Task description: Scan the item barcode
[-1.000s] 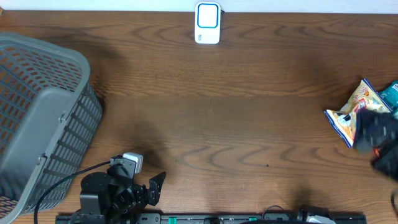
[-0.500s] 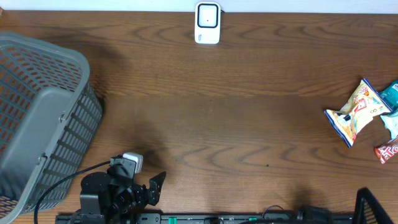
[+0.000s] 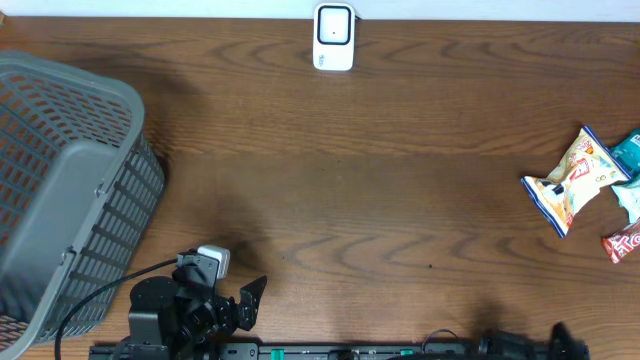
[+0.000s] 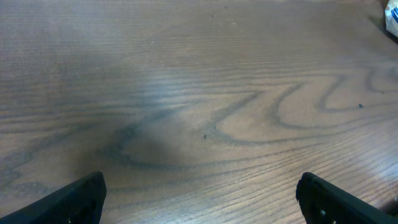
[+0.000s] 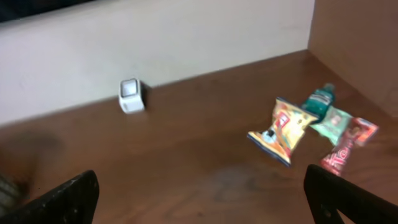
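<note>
1. Snack bag (image 3: 573, 180), yellow with blue ends, lies flat near the table's (image 3: 400, 200) right edge; its print is too small to read.
2. Teal bottle (image 5: 320, 98), green packet (image 5: 334, 121) and red packet (image 3: 622, 243) lie just beside it; the red packet's white lettering is illegible.
3. White scanner (image 3: 333, 37) stands at the far edge's middle.
4. Grey basket (image 3: 60, 190) sits at the left edge.
5. Left gripper (image 4: 202, 199) and right gripper (image 5: 202, 196) hang with jaws spread, holding nothing.
</note>
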Controlling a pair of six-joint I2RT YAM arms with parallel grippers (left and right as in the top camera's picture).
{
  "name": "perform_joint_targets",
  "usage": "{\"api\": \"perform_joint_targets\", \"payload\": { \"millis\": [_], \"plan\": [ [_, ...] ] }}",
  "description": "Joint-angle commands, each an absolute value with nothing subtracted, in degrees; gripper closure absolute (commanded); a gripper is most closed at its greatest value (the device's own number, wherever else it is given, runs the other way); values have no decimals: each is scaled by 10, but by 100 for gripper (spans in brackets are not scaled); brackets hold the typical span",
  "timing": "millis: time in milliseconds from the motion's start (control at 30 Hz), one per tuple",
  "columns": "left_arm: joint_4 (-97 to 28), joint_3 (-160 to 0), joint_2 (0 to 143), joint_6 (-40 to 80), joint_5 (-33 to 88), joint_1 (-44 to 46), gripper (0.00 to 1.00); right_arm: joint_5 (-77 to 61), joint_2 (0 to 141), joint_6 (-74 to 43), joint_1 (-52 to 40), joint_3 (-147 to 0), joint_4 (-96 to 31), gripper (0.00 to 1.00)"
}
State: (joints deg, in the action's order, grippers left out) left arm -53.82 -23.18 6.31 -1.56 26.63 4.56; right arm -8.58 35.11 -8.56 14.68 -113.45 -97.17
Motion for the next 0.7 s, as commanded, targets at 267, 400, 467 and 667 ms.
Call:
{"api": "perform_joint_targets", "payload": {
  "millis": [267,400,467,667],
  "plan": [
    [-540,-237,62,-21,263,45,2,-96,142,30,81,-757,-823,1],
    [-540,-237,62,-21,263,45,2,-100,55,31,59,-590,-633,1],
    [-540,-237,62,-21,263,45,2,-108,29,30,59,-513,-545,1],
    [-540,-237,62,-21,263,45,2,-159,3,28,59,-314,-329,1]
  ]
}}
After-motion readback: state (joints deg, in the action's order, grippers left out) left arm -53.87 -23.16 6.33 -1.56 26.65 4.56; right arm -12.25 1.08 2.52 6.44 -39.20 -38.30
